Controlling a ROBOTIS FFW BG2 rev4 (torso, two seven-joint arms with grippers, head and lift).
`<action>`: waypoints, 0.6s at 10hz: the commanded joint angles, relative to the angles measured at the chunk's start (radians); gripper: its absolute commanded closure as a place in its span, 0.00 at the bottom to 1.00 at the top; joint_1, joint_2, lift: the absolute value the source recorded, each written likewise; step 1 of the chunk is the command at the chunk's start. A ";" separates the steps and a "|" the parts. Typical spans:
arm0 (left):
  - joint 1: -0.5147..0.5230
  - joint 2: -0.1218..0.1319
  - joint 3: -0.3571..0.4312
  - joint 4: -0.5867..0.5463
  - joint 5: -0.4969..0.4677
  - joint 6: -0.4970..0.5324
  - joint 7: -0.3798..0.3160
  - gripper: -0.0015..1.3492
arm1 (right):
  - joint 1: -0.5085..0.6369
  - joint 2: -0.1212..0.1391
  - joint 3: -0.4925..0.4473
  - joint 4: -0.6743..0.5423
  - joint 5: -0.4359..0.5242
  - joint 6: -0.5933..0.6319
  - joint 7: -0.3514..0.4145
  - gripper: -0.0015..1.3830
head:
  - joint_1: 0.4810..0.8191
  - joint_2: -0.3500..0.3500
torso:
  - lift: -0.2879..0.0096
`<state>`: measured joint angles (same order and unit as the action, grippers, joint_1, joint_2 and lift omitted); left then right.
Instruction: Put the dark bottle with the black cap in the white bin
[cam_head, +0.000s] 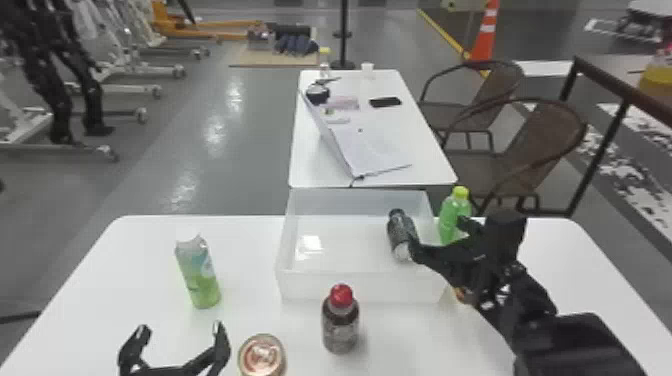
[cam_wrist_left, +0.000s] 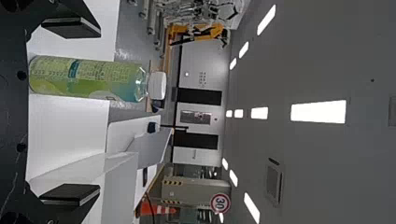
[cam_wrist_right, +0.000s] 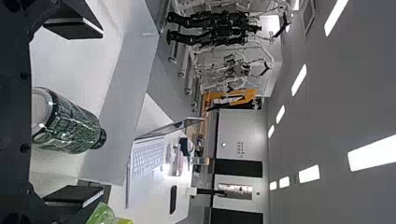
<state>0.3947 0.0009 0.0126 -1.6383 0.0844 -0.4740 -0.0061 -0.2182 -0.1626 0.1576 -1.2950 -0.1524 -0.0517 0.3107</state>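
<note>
The dark bottle with the black cap (cam_head: 401, 234) is inside the white bin (cam_head: 361, 286), near its right wall, tilted with its cap toward the far side. Beside it, at the bin's right edge, is my right gripper (cam_head: 440, 237). In the right wrist view the fingers of my right gripper (cam_wrist_right: 88, 112) stand wide apart, and the dark bottle (cam_wrist_right: 70, 123) shows between them side-on, not gripped. My left gripper (cam_head: 181, 329) is open over the table's near left; in the left wrist view my left gripper (cam_wrist_left: 85, 111) holds nothing.
A green carton-like bottle (cam_head: 199, 275) stands left of the bin, with a can (cam_head: 262, 356) and a red-capped bottle (cam_head: 341, 322) in front. A green bottle with a yellow cap (cam_head: 452, 212) is right of the bin. Behind is another table (cam_head: 310, 165) with a laptop.
</note>
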 joint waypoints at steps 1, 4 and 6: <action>0.001 -0.004 0.001 0.000 0.000 0.000 0.000 0.10 | 0.068 -0.001 -0.009 -0.098 -0.016 0.004 -0.008 0.07 | 0.20 0.50 | 0.63; 0.001 -0.004 0.003 -0.002 -0.002 -0.005 0.000 0.10 | 0.341 -0.006 -0.075 -0.428 -0.001 0.108 -0.094 0.07 | 0.20 0.50 | 0.63; 0.004 -0.004 0.003 -0.003 -0.005 -0.006 0.000 0.10 | 0.461 -0.011 -0.119 -0.518 -0.015 0.145 -0.125 0.07 | 0.20 0.50 | 0.63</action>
<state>0.3988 0.0009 0.0171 -1.6410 0.0811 -0.4798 -0.0061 0.2100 -0.1727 0.0543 -1.7862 -0.1632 0.0827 0.1849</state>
